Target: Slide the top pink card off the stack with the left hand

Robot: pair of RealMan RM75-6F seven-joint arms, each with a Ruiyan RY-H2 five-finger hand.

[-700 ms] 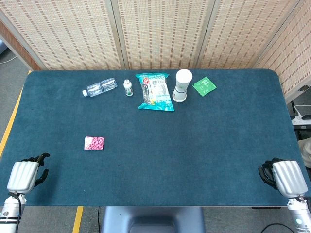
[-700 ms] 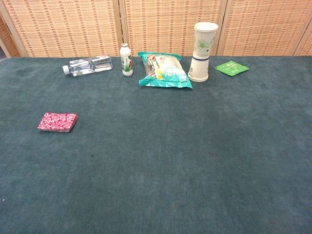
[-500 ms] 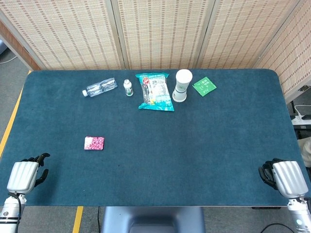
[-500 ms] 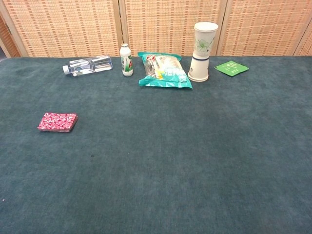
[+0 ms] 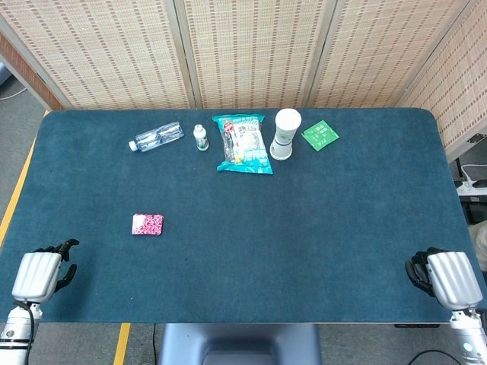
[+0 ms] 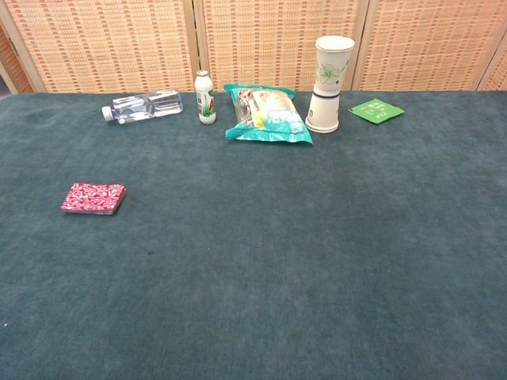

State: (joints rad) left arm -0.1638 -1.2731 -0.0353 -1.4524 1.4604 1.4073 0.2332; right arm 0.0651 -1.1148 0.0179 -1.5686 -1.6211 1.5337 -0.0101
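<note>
**Card stack untouched on the cloth**

A small stack of pink cards [image 5: 148, 224] is seen lying flat on the teal cloth of the table [image 5: 319, 228], well in front of the water bottle [image 5: 156, 138]. The cards are judged thin, light, smooth and slippery; the top one is best pressed from above and dragged sideways. The left hand [image 5: 36, 276] is held near the stack, empty, fingers parted. The right hand [image 5: 449, 278] is empty, fingers curled in.

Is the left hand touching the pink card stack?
Apart. The head view shows bare table between the left hand at the near edge and the pink card stack.
</note>
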